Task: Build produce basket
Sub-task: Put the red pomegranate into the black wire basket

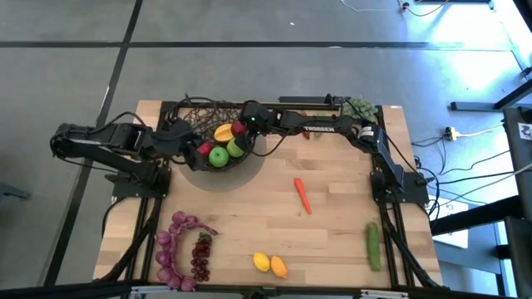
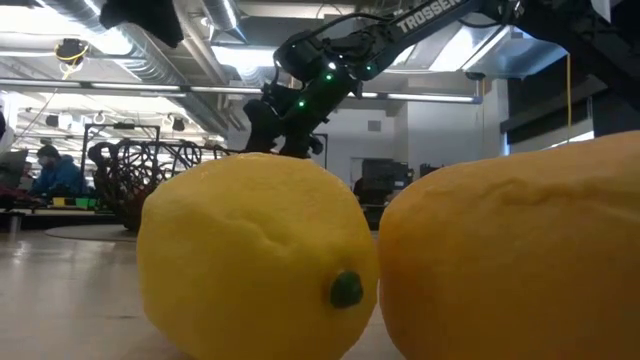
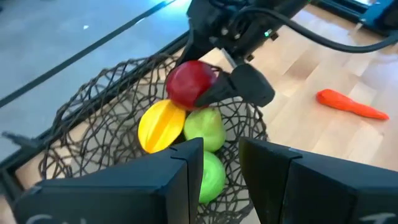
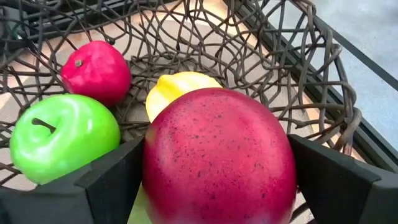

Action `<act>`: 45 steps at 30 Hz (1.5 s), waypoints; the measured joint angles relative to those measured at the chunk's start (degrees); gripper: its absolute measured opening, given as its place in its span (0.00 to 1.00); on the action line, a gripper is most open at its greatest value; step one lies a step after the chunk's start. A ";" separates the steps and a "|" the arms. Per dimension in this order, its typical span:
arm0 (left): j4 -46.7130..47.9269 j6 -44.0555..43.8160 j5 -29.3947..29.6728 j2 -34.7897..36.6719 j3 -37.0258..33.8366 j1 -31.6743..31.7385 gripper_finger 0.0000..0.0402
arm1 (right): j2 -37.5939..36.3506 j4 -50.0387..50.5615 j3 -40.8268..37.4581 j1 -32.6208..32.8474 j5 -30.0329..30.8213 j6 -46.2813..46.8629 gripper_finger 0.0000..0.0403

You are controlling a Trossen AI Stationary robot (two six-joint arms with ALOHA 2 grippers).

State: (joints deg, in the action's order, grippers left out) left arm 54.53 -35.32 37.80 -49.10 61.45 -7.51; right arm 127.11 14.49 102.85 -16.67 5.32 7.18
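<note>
The dark wire-mesh basket (image 1: 218, 149) stands on the table's far left part. In it lie a green apple (image 4: 62, 134), a small red fruit (image 4: 94, 70), a yellow fruit (image 3: 160, 124) and another green one (image 3: 204, 127). My right gripper (image 1: 243, 126) reaches in over the basket's rim, shut on a big red speckled fruit (image 4: 217, 155). My left gripper (image 3: 221, 163) is above the basket's left rim, its fingers a narrow gap apart. My left gripper has nothing between its two fingers. They come from the table's left, slanting down. My right gripper pinches the red fruit's two opposite sides (image 4: 152, 174) between its fingers (image 3: 245, 84). It comes from the table's right, slanting down. The fruit sits above the fruits in the basket.
On the bare wood lie an orange carrot (image 1: 302, 195), a cucumber (image 1: 373, 246), two lemons (image 1: 270, 264) near the front edge, dark grapes (image 1: 200, 256) and a purple bunch (image 1: 170, 249). A pale-green clump (image 1: 360, 106) sits at the far right corner.
</note>
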 joint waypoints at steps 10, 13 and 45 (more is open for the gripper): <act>-0.68 -1.84 0.37 -0.05 -3.03 6.72 0.23 | 0.00 0.26 0.00 0.00 -2.00 -2.25 0.91; -5.06 -0.06 -0.63 -0.05 -5.18 11.18 0.23 | 0.00 0.27 0.00 0.00 -4.27 -3.68 0.91; -65.85 26.96 -37.03 -16.77 -29.51 34.51 0.23 | 0.00 0.22 0.00 0.02 -5.02 -6.17 0.91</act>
State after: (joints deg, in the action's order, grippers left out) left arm -11.32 -8.36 0.77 -65.86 31.94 27.00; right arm 127.11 14.70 102.85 -16.64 0.30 1.01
